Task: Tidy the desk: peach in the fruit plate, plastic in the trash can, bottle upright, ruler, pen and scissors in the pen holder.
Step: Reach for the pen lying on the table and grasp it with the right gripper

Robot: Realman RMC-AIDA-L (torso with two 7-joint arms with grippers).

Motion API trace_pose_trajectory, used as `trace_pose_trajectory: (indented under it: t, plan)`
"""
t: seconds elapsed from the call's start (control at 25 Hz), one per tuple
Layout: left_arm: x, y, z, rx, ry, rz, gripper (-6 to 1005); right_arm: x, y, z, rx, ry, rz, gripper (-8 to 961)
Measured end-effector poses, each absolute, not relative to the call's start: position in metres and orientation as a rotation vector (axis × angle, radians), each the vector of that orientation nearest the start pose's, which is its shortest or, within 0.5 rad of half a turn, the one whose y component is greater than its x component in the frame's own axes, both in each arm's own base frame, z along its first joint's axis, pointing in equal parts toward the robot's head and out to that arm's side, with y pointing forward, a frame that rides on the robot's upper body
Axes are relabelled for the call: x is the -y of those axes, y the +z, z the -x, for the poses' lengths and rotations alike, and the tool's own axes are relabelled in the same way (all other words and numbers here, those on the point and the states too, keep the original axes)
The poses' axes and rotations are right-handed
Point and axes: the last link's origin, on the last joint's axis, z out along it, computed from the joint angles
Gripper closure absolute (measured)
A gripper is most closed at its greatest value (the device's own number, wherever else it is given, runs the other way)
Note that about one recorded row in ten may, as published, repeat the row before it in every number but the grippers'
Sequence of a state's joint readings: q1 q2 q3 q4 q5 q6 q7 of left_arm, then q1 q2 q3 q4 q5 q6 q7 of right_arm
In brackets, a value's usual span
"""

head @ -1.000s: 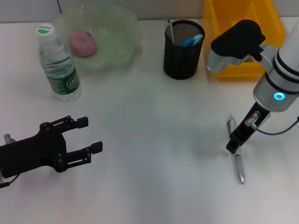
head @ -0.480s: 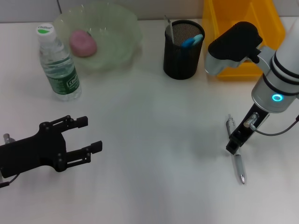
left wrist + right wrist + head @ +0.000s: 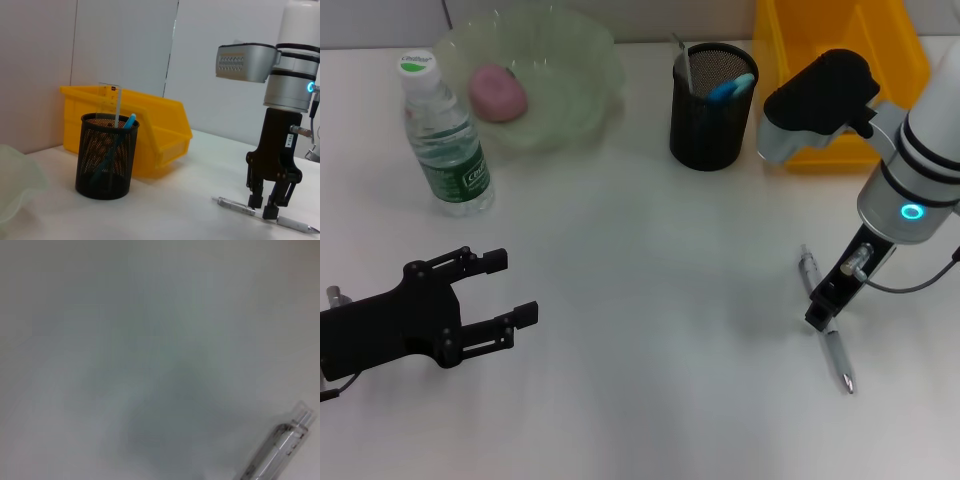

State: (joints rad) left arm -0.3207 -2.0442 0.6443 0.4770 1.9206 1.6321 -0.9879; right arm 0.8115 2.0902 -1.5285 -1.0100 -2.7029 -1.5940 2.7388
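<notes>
Right claw [image 3: 823, 318] low over pen [image 3: 827, 325] lying on surface [image 3: 650, 300] near right, fingers narrowly parted astride barrel. Best: close squarely mid-barrel, lift level. Left claw [image 3: 505, 290] idle, wide, near left.

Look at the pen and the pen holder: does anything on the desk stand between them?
Nothing visible does. The pen lies under the right gripper; bare desk runs to the pen holder.

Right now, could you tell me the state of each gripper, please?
Left gripper: open, empty, parked above the desk.
Right gripper: fingers down around the pen, which lies on the desk; grip not confirmed.
</notes>
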Motion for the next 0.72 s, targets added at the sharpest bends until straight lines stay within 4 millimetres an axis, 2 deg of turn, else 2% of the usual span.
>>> trace_pose_trajectory:
  t: [0.4,0.6,0.72]
  plan:
    - [-0.2536,-0.0043,0.3245,0.515,-0.778,2.623,210,-0.3523,-0.0473,-0.1869,-1.046,-0.959,2.52,562]
    - [-0.254,-0.0039,0.3244,0.512,-0.778,2.623,210,-0.3519,-0.0485,-0.1868,-1.036,-0.965,2.519,650]
    - [-0.2541,-0.0034,0.3248,0.512,-0.776,2.623,210,-0.352,-0.0486,-0.1868,-1.036,-0.964,2.518,656]
